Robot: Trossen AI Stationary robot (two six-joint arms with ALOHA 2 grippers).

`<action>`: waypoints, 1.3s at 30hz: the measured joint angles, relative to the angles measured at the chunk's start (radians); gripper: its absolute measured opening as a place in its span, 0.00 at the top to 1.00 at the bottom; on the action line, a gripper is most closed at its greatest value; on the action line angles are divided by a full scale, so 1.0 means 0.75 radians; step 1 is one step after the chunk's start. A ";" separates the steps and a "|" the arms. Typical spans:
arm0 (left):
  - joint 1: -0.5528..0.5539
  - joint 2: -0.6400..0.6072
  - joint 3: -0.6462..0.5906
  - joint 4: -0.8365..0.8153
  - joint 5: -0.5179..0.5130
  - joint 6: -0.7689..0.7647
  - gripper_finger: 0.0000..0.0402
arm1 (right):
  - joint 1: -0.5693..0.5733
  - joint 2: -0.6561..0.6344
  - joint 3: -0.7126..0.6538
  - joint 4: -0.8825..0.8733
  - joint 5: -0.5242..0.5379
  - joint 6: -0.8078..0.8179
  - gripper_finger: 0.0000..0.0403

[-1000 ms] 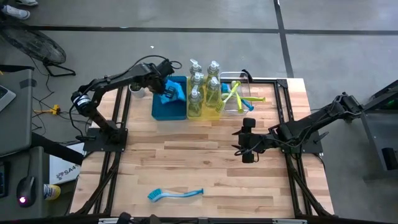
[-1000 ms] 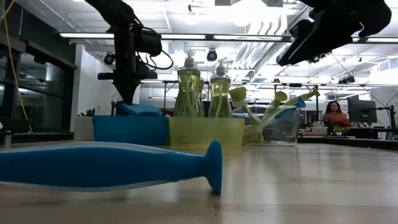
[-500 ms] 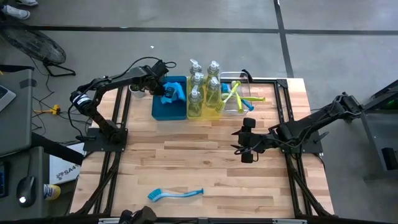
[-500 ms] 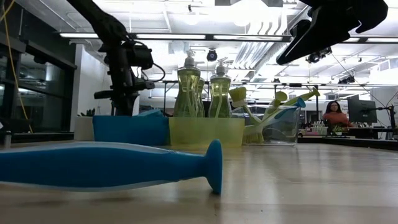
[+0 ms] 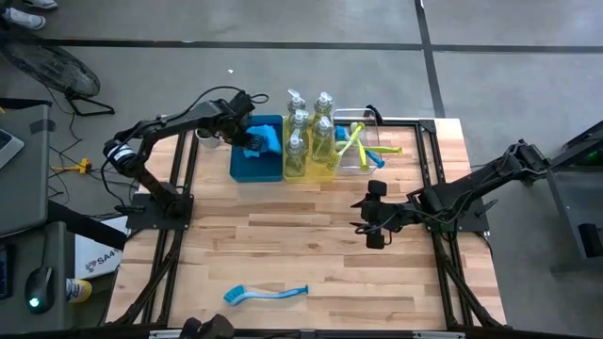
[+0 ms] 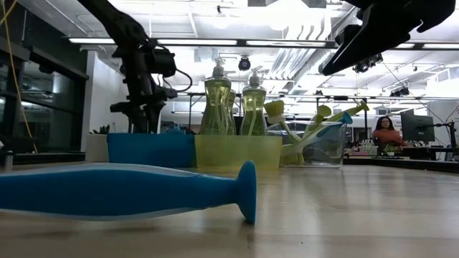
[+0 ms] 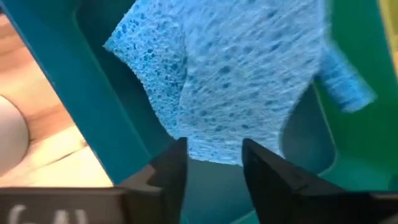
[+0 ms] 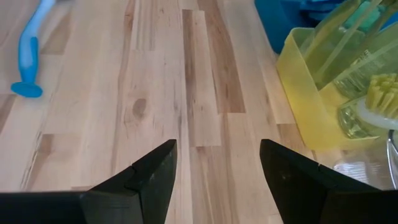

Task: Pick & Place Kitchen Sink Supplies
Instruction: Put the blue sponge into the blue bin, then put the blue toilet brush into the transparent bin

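Butcher-block table (image 5: 311, 254) on a grey concrete floor (image 5: 283, 56), open office with ceiling lights behind, person (image 6: 388, 132) seated far right in the low view. Blue bin (image 5: 247, 166), yellow bin (image 5: 325, 169) with soap bottles (image 5: 298, 121) and clear bin (image 5: 372, 160) with brushes (image 5: 350, 143) lined up top centre. Left gripper (image 5: 254, 139) over the blue bin, fingers parted and released just above a sponge (image 7: 242, 81). Right gripper (image 5: 369, 212) mid-table, jaws apart, gripping nothing. Blue brush (image 5: 267, 295) lying bottom left of centre.
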 joint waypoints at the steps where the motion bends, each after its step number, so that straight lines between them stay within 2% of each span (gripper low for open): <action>1: 0.000 -0.010 0.000 -0.001 -0.001 0.005 0.61 | 0.000 0.000 0.000 0.000 0.000 0.002 0.44; 7: 0.000 -0.108 0.001 -0.078 -0.025 0.041 0.49 | 0.000 0.000 0.000 -0.001 0.003 -0.003 0.44; 13: -0.036 -0.191 0.001 -0.228 -0.027 0.084 0.49 | 0.000 0.000 0.000 -0.001 -0.020 -0.026 0.44; 17: -0.138 -0.244 0.002 -0.298 -0.039 0.104 0.49 | 0.000 0.000 0.000 -0.001 -0.046 -0.030 0.44; 26: -0.522 -0.341 0.003 -0.315 -0.040 0.093 0.48 | 0.000 0.001 0.000 -0.001 -0.051 -0.030 0.44; 34: -0.968 -0.352 0.003 -0.348 -0.040 0.042 0.48 | 0.000 0.001 0.000 -0.002 -0.051 -0.031 0.44; 39: -1.249 -0.344 0.002 -0.343 -0.040 -0.079 0.48 | 0.000 0.001 0.000 -0.002 -0.054 -0.031 0.44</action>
